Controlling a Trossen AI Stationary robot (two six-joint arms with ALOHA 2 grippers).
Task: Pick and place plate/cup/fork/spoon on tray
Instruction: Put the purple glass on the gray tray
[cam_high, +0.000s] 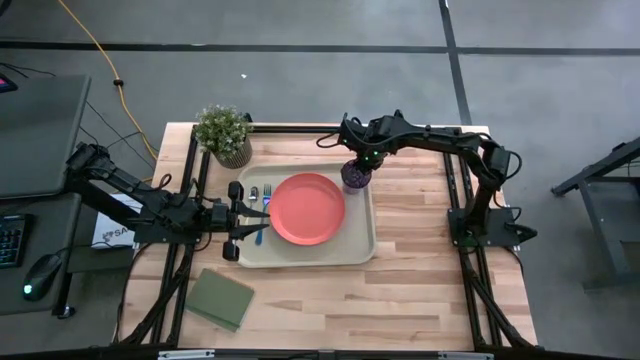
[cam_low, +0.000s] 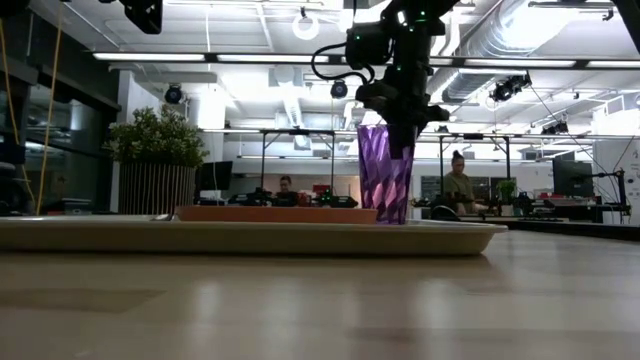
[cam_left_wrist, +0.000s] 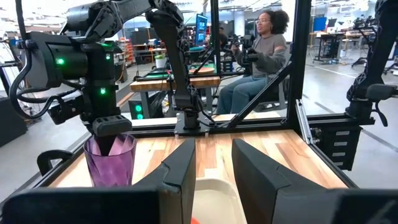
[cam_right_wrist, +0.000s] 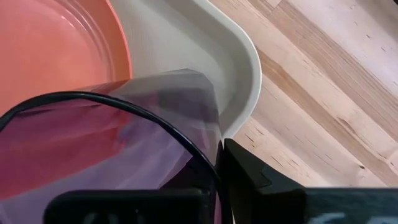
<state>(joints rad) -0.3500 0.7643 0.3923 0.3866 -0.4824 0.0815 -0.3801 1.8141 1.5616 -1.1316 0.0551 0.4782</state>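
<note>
while the right gripper (cam_high: 357, 165) stays out of this sentence's doubt, clamped on the rim of the cup (cam_high: 355, 177) with one finger inside it, i judge the step in hand to be setting the cup down at the far right corner of the tray (cam_high: 362, 250). from table height the cup (cam_low: 385, 172) stands upright, mouth up, long axis vertical, its base at about rim level; i cannot tell whether it touches the tray floor. next i'd lower it straight, keep it off the plate (cam_high: 307, 208) just beside it, and only then part the fingers. the fork (cam_high: 266, 200) and spoon (cam_high: 254, 194) lie on the tray's left part, long axes running front to back. my left gripper (cam_high: 236, 220) sits over that left edge, fingers slightly open, holding nothing.
</note>
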